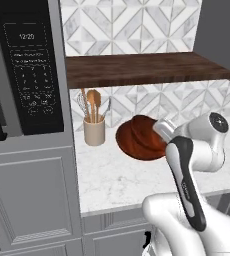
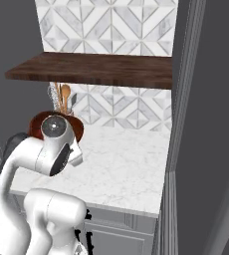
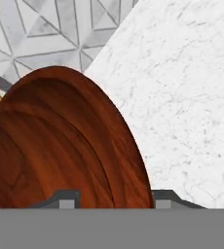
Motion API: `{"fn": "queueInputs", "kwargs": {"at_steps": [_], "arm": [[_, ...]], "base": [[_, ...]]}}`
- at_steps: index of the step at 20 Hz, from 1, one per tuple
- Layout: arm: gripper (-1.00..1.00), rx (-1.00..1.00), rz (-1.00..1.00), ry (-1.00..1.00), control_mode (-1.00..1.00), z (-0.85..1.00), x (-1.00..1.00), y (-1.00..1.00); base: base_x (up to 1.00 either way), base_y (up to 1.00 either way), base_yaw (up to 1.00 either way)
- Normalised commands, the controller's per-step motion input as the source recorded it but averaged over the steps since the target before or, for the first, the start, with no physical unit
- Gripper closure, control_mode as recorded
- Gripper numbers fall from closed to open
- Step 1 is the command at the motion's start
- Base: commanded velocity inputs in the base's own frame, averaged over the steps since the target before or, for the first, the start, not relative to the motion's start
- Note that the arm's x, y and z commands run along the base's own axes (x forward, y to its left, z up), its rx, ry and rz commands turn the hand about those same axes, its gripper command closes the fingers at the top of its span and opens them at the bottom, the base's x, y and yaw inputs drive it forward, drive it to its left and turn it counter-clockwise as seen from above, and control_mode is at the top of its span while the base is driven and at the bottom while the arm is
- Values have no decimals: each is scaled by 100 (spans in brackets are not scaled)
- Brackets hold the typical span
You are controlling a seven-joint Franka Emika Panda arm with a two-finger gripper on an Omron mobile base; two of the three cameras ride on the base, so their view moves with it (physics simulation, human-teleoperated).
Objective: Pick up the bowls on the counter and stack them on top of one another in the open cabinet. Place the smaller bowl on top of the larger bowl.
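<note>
Bowl (image 1: 139, 137) sits mid-frame on the bench (image 1: 117, 180), tilted, beside the cup (image 1: 94, 132). My gripper (image 3: 115, 198) straddles its rim; can't tell if it's clamped. A weak hold could drop it before the shelf (image 1: 147, 67).

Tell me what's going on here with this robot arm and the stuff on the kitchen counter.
A white robot arm is reaching down over the reddish-brown wooden bowls on the marble counter, next to a beige utensil cup. In the hand view, the gripper sits right at a bowl's rim, one fingertip on each side, but whether it has closed on the bowl can't be told. The bowls overlap, so it's hard to tell them apart. The dark wooden shelf above holds no bowl yet.
</note>
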Motion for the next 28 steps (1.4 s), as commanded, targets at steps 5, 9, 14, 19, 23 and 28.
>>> {"fn": "queueInputs", "kwargs": {"at_steps": [5, 9, 14, 19, 23, 28], "arm": [[100, 13, -26, -33, -100, 100, -59, -36], [100, 12, -16, -22, -100, 100, -37, -21], [100, 7, -16, -14, -100, 100, 5, -1], [100, 2, -19, 0, -100, 81, 85, 0], [100, 2, -15, 8, -100, 43, 100, 0], [100, 2, -10, 17, -100, 29, 100, 0]], "base": [[0, 0, 0], [0, 0, 0], [0, 0, 0], [0, 0, 0], [0, 0, 0], [0, 0, 0]]}}
